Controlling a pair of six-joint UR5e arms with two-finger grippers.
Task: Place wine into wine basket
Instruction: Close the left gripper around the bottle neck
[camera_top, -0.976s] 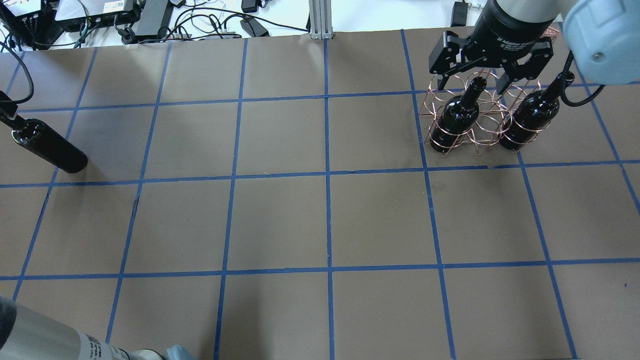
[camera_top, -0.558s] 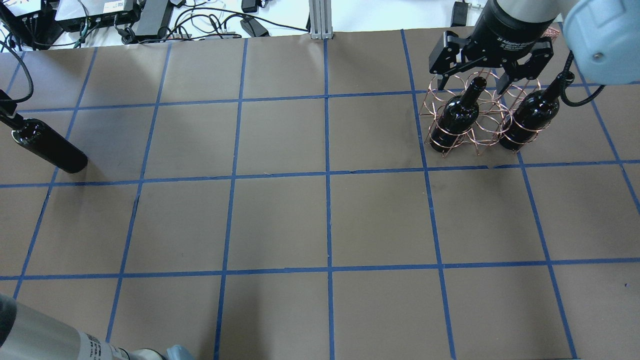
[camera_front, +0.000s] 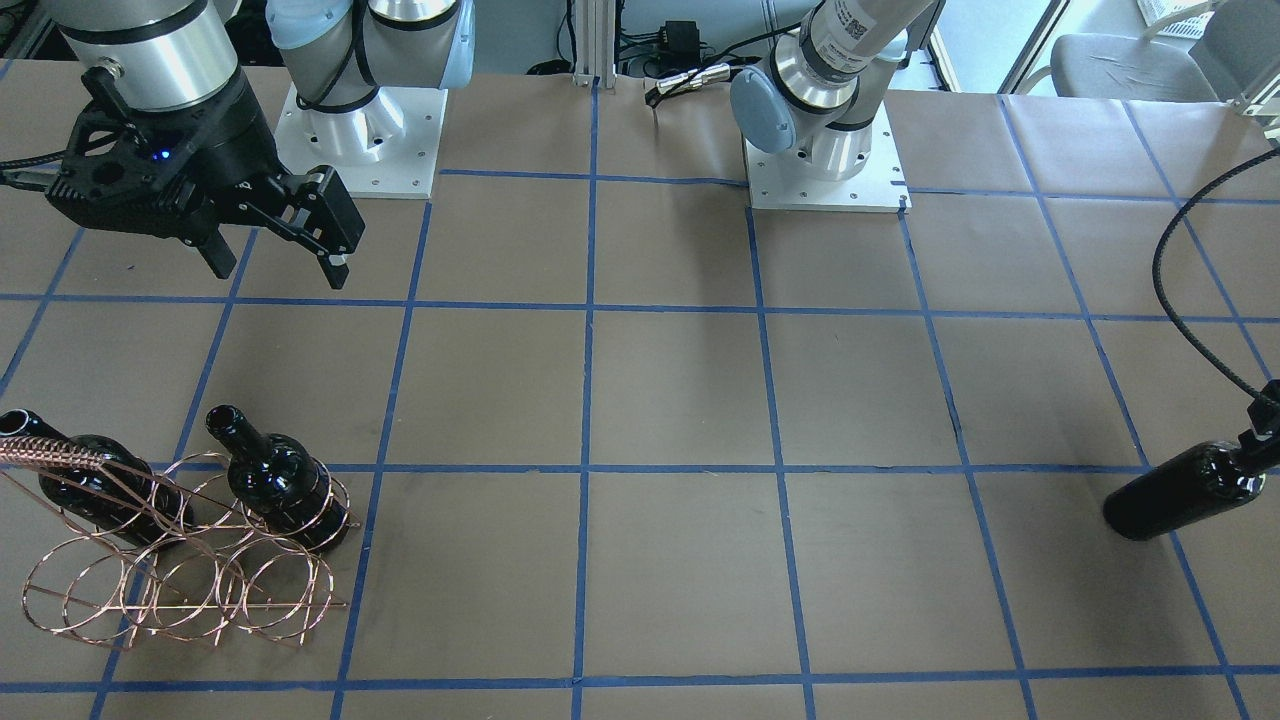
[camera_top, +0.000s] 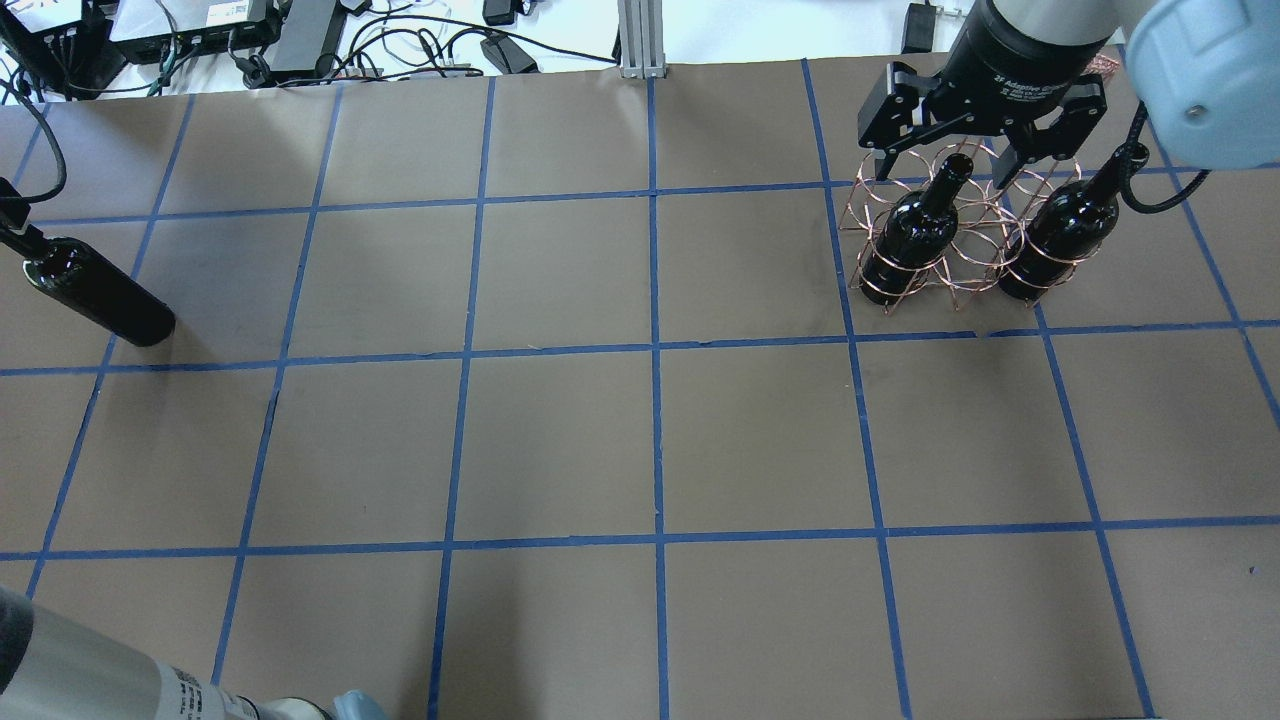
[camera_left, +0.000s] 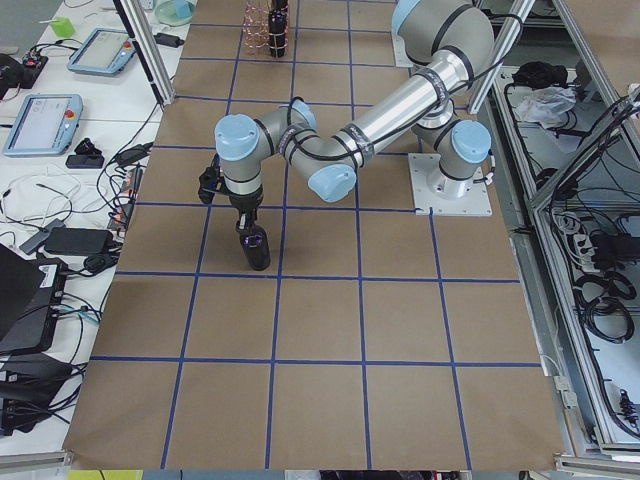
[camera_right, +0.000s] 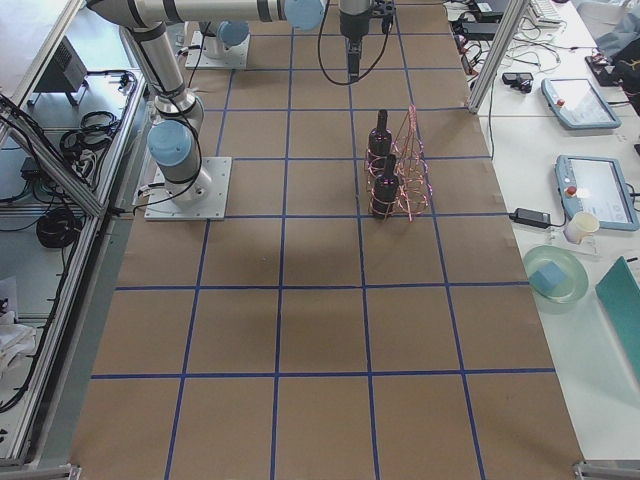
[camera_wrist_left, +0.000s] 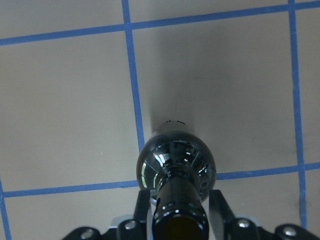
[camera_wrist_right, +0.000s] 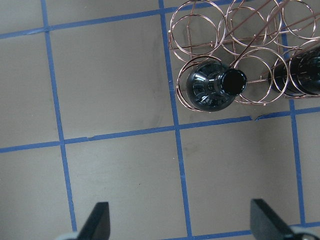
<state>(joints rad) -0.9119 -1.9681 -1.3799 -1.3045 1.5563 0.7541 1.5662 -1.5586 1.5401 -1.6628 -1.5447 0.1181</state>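
Note:
My left gripper (camera_wrist_left: 177, 207) is closing on the neck of a glossy black wine bottle (camera_wrist_left: 175, 162). The bottle is upright at the table's far left (camera_top: 95, 290), and I cannot tell if its base touches the table. It also shows in the front view (camera_front: 1180, 490) and the left exterior view (camera_left: 256, 245). The copper wire wine basket (camera_top: 975, 245) stands at the far right and holds two black bottles (camera_top: 915, 230) (camera_top: 1065, 225), with the middle slot free. My right gripper (camera_top: 945, 168) is open and empty, hovering above the basket's near side (camera_wrist_right: 240, 47).
The table is brown paper with a blue tape grid (camera_top: 655, 345). Cables and power bricks (camera_top: 300, 40) lie beyond the far edge. A metal post (camera_top: 637, 40) stands at the far middle. The two arm bases (camera_front: 825, 150) are bolted on the robot's side.

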